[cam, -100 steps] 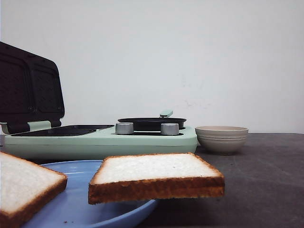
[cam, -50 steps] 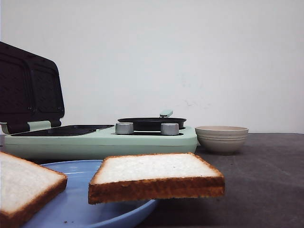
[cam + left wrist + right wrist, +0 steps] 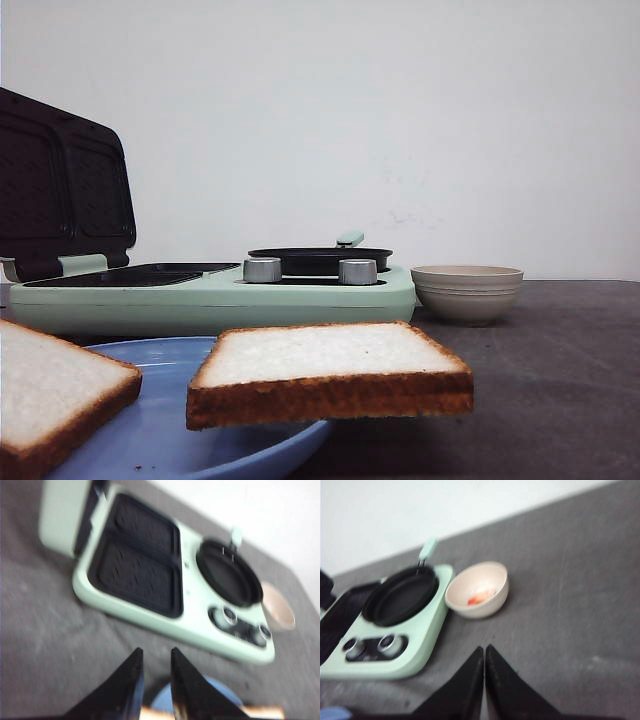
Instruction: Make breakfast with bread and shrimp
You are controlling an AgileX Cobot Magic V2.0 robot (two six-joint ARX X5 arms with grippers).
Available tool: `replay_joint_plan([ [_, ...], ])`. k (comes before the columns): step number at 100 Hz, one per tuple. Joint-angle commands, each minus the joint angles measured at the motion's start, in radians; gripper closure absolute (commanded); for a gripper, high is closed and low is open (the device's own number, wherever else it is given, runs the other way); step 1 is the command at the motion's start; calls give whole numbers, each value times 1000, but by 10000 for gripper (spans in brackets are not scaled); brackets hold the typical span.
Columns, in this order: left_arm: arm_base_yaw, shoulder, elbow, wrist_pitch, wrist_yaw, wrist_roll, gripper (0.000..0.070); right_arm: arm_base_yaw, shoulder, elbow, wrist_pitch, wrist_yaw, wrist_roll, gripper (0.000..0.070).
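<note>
Two slices of bread lie on a blue plate (image 3: 160,430) close to the camera: one in the middle (image 3: 325,365), one at the left edge (image 3: 50,390). The shrimp (image 3: 477,599) is a small orange-pink lump inside the beige bowl (image 3: 490,607). My left gripper (image 3: 154,652) is open with a narrow gap and empty, hanging above the table over the plate's far rim (image 3: 165,700); a strip of bread crust (image 3: 260,712) shows below it. My right gripper (image 3: 484,649) is shut and empty above bare table, short of the bowl. Neither gripper shows in the front view.
A mint-green breakfast maker (image 3: 210,295) stands behind the plate, lid (image 3: 60,185) raised at the left, dark grill plates (image 3: 140,565) exposed, a round black pan (image 3: 400,596) and two silver knobs on its right part. The beige bowl (image 3: 466,292) stands just right of it.
</note>
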Motion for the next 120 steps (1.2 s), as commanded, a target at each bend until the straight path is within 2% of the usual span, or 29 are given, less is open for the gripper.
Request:
replay_joint_plan([
  [1,1,65,64,-79,25,60,687,9,59,32,-24,-3,6,700],
  [19,1,177,171,-267,26,84,681,22,94,52,-3,-3,6,700],
  [33,1,191,179,-387,35,84,643,22,90,52,-22,-16,8,700],
  [38,1,190,179,-440,42,86,548,22,90,52,-24,-27,8,700],
  [50,-1,191,179,-539,42,108,199,22,92,52,-24,-52,10,700],
  [55,-3,190,179,-540,48,107,133,22,92,52,-23,-56,10,700],
  [94,-56,289,175,-558,75,101,133,22,92,52,-23,-82,14,700],
  [120,-123,391,163,-480,74,101,139,22,92,52,-22,-82,21,700],
])
